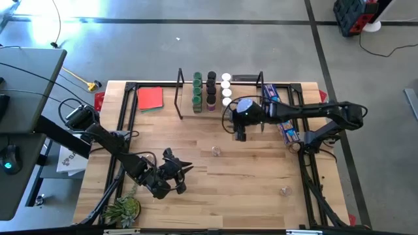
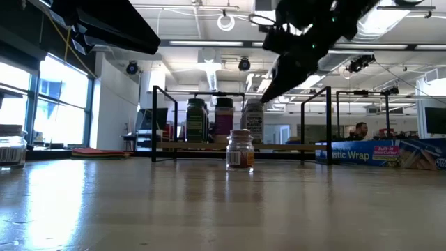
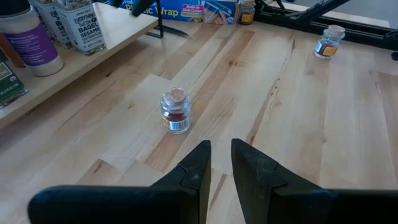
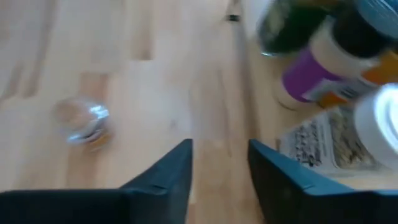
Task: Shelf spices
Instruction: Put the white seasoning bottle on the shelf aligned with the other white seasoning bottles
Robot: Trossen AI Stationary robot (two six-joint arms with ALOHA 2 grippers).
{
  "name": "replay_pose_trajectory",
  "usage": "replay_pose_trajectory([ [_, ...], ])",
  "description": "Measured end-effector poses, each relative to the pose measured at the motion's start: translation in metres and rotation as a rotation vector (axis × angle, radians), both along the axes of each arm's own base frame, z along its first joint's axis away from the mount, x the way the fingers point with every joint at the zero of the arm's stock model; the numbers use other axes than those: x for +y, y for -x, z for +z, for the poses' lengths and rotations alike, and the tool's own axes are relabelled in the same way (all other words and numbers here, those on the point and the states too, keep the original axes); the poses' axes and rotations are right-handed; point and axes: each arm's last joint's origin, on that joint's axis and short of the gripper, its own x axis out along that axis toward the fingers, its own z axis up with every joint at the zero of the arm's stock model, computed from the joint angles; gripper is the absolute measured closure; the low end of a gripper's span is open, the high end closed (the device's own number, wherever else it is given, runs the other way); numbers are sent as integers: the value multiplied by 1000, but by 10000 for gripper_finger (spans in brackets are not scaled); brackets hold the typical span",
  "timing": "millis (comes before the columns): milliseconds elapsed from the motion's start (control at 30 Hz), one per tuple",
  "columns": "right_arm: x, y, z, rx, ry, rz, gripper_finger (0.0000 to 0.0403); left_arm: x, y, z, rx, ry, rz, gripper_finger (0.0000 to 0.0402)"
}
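2 arms: both over the table (image 1: 248, 173), neither holds a jar.
Right gripper (image 4: 219, 163): just in front of the shelf (image 1: 251, 104), near the white-lid jars (image 1: 226, 89); fingers apart, nothing between them.
Left gripper (image 3: 220, 163): at the near-left part of the table, beside the plant (image 1: 123, 210); fingers narrow (only a thin gap), empty.
Shelf: 3 rows of jars stand on it, green lids (image 1: 197, 89), black lids (image 1: 211, 88), white lids.
Loose jars: 1 at the table middle (image 1: 216, 151), 1 near the right front (image 1: 285, 191), both upright.
Packet (image 1: 282, 114): blue, right of the shelf.
Red square (image 1: 150, 98): left of the shelf.
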Motion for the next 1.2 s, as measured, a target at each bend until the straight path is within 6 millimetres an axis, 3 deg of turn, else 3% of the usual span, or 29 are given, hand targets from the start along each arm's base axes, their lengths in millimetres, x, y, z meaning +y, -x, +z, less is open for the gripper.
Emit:
replay_pose_trajectory([
  [133, -12, 6, -15, -80, -21, -95, 327, 1, 0, 0, 6, -20, -5, 342],
  [267, -24, 11, -21, -129, -22, -132, 349, 4, -3, 0, 6, -22, 9, 342],
  [567, -40, 12, -21, -197, -81, -111, 352, 7, -5, 0, 5, -19, 19, 342],
  [867, -47, 14, -28, -153, -37, -206, 353, 6, -4, 0, 4, -19, 16, 342],
  [1067, -46, 14, -28, -152, -34, -216, 353, 5, -4, 0, 7, -20, 12, 342],
  [1200, -30, 15, -25, -118, -70, -195, 353, -1, 3, 3, 56, -55, -77, 342],
])
